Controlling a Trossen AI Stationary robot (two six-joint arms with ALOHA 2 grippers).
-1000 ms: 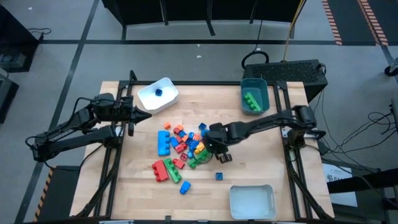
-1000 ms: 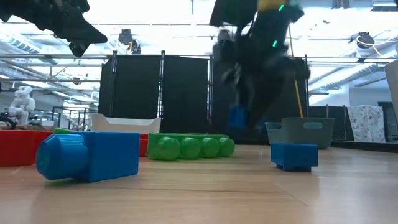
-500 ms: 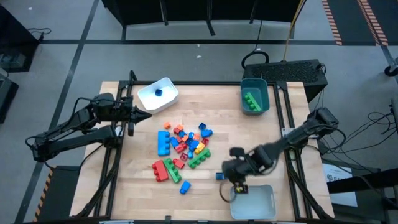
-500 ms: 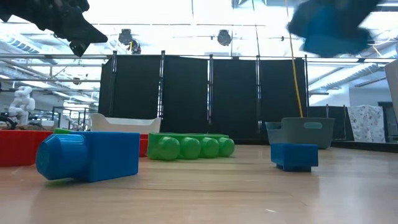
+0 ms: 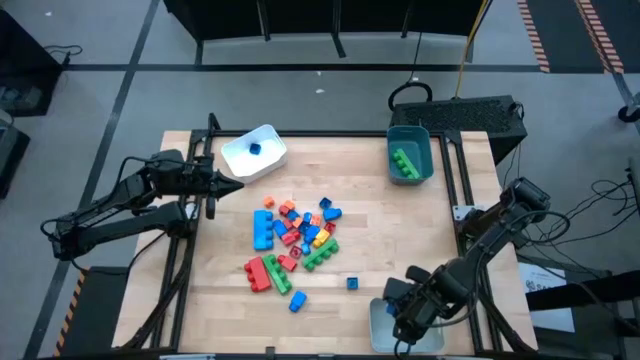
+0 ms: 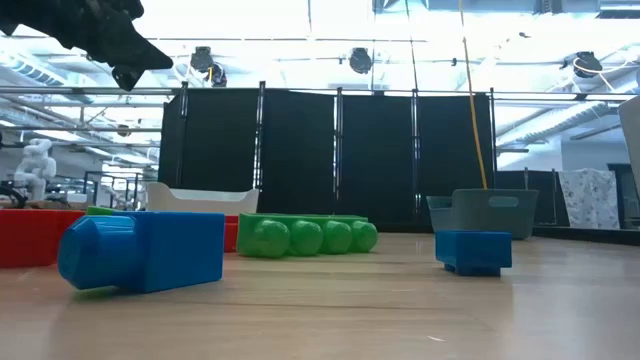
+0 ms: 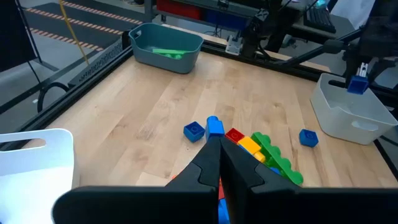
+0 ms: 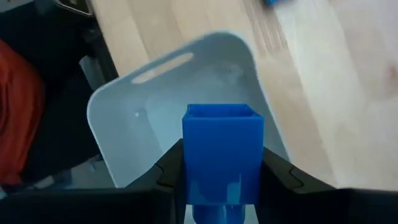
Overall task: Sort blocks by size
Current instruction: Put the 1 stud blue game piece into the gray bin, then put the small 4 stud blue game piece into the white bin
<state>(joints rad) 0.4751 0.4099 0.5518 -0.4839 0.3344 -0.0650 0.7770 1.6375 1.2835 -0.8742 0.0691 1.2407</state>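
The blocks lie in a loose pile [image 5: 295,240] at the table's middle, in red, blue, green, orange and yellow. Two stray blue blocks lie nearer the front: one [image 5: 352,283] and another [image 5: 297,300]. My right gripper [image 5: 405,322] hangs over the white tray [image 5: 377,340] at the near right, shut on a blue block [image 8: 222,149]. My left gripper [image 7: 219,146] waits shut at the far left, beside another white tray [image 5: 268,158] that holds a small blue block [image 5: 255,149]. My right gripper pinches the blue block by two opposite sides [image 8: 188,155] between its two fingers [image 8: 165,173]. The fingers come from above, pointing steeply down. The block is lifted clear and hangs over the inside of the white tray [image 8: 155,99].
A teal tray [image 5: 424,160] at the far right holds a green block [image 5: 405,162]. In the low view a big blue block [image 6: 145,250], a green bar [image 6: 305,237] and a small blue block [image 6: 473,250] rest on the wood. Bare table lies between the pile and the trays.
My right gripper has swung from the block pile toward the table's near right corner, carrying the blue block clear of the table. Its wrist has rolled on the way. It now hangs over the near white tray.
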